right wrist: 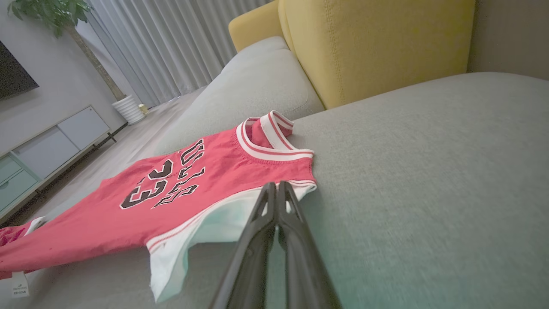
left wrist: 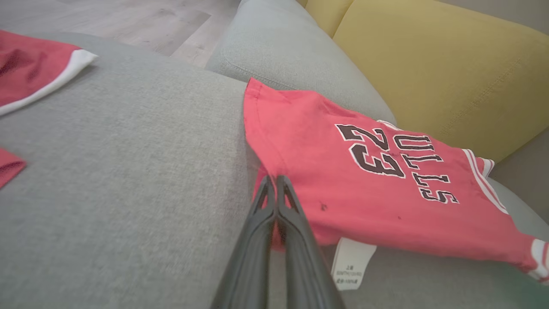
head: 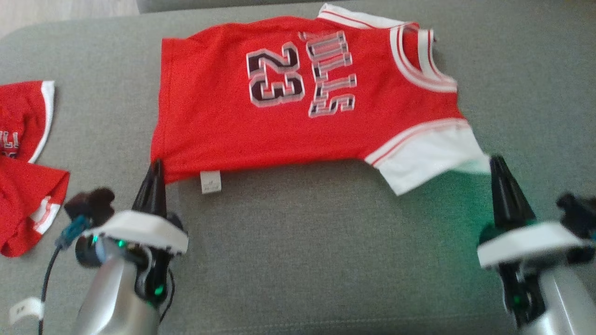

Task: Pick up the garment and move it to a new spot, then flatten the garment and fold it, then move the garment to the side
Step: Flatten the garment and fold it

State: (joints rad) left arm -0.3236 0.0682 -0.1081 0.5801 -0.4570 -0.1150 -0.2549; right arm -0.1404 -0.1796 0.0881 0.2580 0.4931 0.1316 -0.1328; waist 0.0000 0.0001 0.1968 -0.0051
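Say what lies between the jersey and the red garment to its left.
Bare grey cushion separates the jersey from the red garment, as the head view shows.

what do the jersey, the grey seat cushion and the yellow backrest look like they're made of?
Jersey: thin red knit, probably polyester, matte. It drapes and wrinkles softly, and the trim is white banding.
Seat cushion: grey woven upholstery fabric, matte, with a fine heathered grain.
Backrest: yellow upholstery, smoother, with stitched seams. Fabric or faux leather, can't tell.
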